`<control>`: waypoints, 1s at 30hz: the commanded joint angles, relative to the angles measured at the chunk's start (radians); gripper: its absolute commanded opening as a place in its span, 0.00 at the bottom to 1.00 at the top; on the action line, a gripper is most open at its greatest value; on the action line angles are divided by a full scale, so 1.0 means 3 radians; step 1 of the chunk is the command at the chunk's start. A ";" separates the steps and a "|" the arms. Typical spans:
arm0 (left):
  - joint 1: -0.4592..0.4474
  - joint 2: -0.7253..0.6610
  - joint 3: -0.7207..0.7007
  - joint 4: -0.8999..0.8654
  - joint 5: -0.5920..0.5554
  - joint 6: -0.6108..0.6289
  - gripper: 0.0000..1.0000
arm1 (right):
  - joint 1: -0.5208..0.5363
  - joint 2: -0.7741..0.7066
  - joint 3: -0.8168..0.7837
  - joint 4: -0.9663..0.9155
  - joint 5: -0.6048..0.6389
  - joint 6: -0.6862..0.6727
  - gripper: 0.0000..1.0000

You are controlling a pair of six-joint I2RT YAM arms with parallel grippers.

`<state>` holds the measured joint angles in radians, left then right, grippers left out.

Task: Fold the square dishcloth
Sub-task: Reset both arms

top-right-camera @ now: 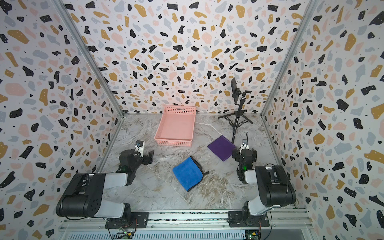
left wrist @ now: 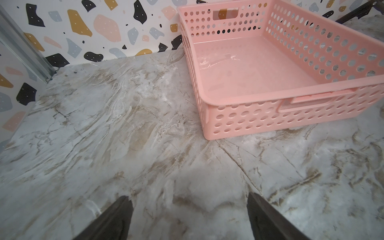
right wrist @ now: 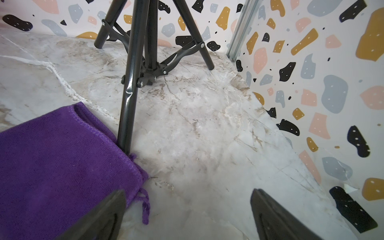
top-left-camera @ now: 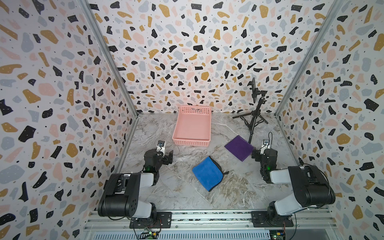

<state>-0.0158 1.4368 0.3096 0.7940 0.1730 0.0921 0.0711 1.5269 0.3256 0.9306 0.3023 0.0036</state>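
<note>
Cloth (top-left-camera: 207, 173), blue with black trim, lies doubled just below centre in both top views; a purple cloth (top-left-camera: 239, 147) sits right of it, against a tripod (top-left-camera: 255, 113) leg. Left gripper (left wrist: 190, 199) and right gripper (right wrist: 188, 193) hang spread, empty. Likely light, limp, not slippery: pinch a trimmed corner at its right edge, both layers together.
</note>
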 commanded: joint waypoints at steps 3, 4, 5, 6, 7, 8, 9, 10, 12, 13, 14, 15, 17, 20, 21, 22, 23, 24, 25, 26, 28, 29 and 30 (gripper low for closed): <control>0.0015 -0.0029 0.0047 0.0169 -0.0023 -0.0016 0.91 | -0.0007 -0.0037 0.0015 -0.0002 -0.0016 0.0026 1.00; 0.0015 -0.0029 0.0050 0.0169 -0.0024 -0.0016 0.91 | -0.0006 -0.0036 0.0014 0.0003 -0.0015 0.0022 1.00; 0.0015 -0.0028 0.0047 0.0170 -0.0022 -0.0017 0.91 | -0.0005 -0.0042 0.0017 -0.0015 -0.0015 0.0025 1.00; 0.0017 -0.0024 0.0050 0.0171 -0.0024 -0.0016 0.91 | -0.0005 -0.0039 0.0014 -0.0001 -0.0020 0.0025 1.00; 0.0015 -0.0031 0.0047 0.0171 -0.0024 -0.0018 0.91 | -0.0006 -0.0038 0.0014 0.0002 -0.0017 0.0024 1.00; 0.0011 -0.0029 0.0047 0.0171 -0.0024 -0.0019 0.91 | -0.0007 -0.0044 0.0014 -0.0007 -0.0014 0.0024 1.00; 0.0012 -0.0028 0.0047 0.0170 -0.0024 -0.0021 0.91 | -0.0005 -0.0040 0.0011 -0.0004 -0.0017 0.0024 1.00; 0.0016 -0.0028 0.0047 0.0170 -0.0023 -0.0019 0.91 | -0.0003 -0.0038 0.0016 0.0001 -0.0020 0.0024 1.00; 0.0015 -0.0027 0.0047 0.0171 -0.0024 -0.0016 0.91 | -0.0005 -0.0038 0.0018 -0.0008 -0.0016 0.0022 1.00; 0.0014 -0.0025 0.0047 0.0167 -0.0023 -0.0020 0.91 | -0.0006 -0.0033 0.0022 -0.0013 -0.0019 0.0024 1.00; 0.0015 -0.0029 0.0047 0.0170 -0.0023 -0.0016 0.91 | -0.0003 -0.0033 0.0026 -0.0022 -0.0021 0.0028 1.00; 0.0015 -0.0028 0.0048 0.0170 -0.0024 -0.0016 0.91 | -0.0008 -0.0029 0.0032 -0.0032 -0.0019 0.0026 1.00; 0.0014 -0.0026 0.0047 0.0171 -0.0023 -0.0018 0.91 | -0.0007 -0.0027 0.0035 -0.0034 -0.0021 0.0029 1.00; 0.0013 -0.0029 0.0047 0.0171 -0.0024 -0.0019 0.91 | -0.0006 -0.0035 0.0026 -0.0023 -0.0020 0.0029 1.00; 0.0015 -0.0025 0.0050 0.0171 -0.0024 -0.0017 0.91 | -0.0009 -0.0037 0.0017 -0.0010 -0.0016 0.0029 1.00; 0.0012 -0.0027 0.0047 0.0171 -0.0024 -0.0016 0.91 | -0.0003 -0.0038 0.0014 -0.0007 -0.0017 0.0028 1.00; 0.0016 -0.0024 0.0047 0.0171 -0.0024 -0.0016 0.91 | -0.0005 -0.0038 0.0015 -0.0004 -0.0017 0.0027 1.00; 0.0016 -0.0024 0.0047 0.0171 -0.0023 -0.0018 0.92 | -0.0005 -0.0038 0.0014 -0.0007 -0.0017 0.0027 1.00; 0.0017 -0.0028 0.0047 0.0171 -0.0024 -0.0018 0.92 | -0.0005 -0.0038 0.0015 -0.0005 -0.0016 0.0027 1.00; 0.0015 -0.0026 0.0047 0.0171 -0.0024 -0.0017 0.92 | -0.0006 -0.0038 0.0014 -0.0010 -0.0018 0.0029 1.00; 0.0013 -0.0030 0.0047 0.0171 -0.0024 -0.0018 0.92 | -0.0003 -0.0038 0.0014 -0.0004 -0.0016 0.0025 1.00; 0.0011 -0.0032 0.0040 0.0178 -0.0024 -0.0020 0.92 | -0.0002 -0.0038 0.0016 -0.0004 -0.0020 0.0024 1.00; 0.0010 -0.0038 0.0031 0.0194 0.0003 -0.0005 0.92 | -0.0004 -0.0040 0.0014 -0.0003 -0.0023 0.0024 1.00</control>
<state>-0.0158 1.4368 0.3096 0.7944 0.1734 0.0921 0.0711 1.5269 0.3256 0.9306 0.2993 0.0036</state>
